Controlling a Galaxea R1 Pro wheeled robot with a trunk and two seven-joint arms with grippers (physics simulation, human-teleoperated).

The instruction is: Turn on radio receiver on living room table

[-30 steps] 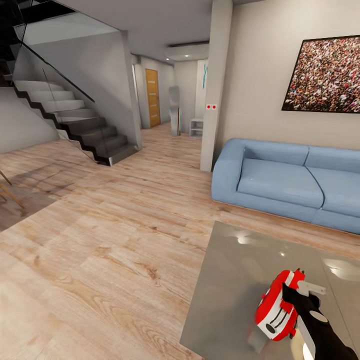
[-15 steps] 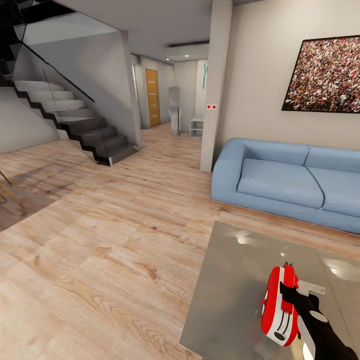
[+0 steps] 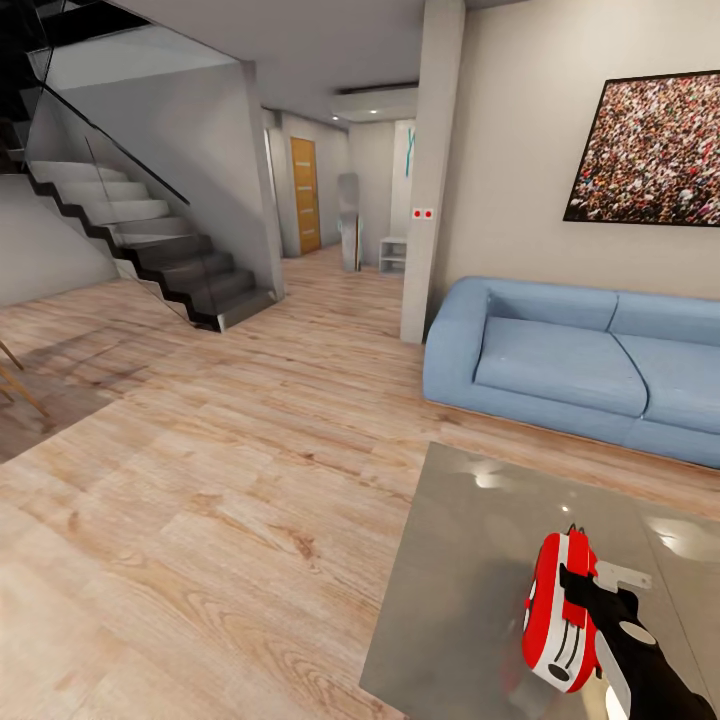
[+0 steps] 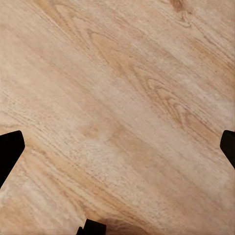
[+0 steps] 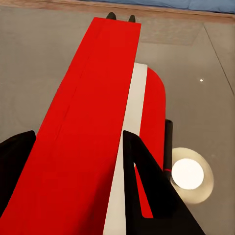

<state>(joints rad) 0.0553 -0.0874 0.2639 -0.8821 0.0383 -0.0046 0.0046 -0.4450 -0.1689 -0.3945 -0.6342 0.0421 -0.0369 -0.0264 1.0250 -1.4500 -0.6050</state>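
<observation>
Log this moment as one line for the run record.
right claw: gripping radio | radio: upright on edge over table | left claw: open above floor

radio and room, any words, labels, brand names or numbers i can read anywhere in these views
None: no readable text in any view.
The red radio receiver, held on edge in the right gripper over the table: white stripes and a dark dial, no lettering.
The wall picture: a speckled pattern, no words.
The small white plate with two red dots on the pillar: too small to tell any marking.
</observation>
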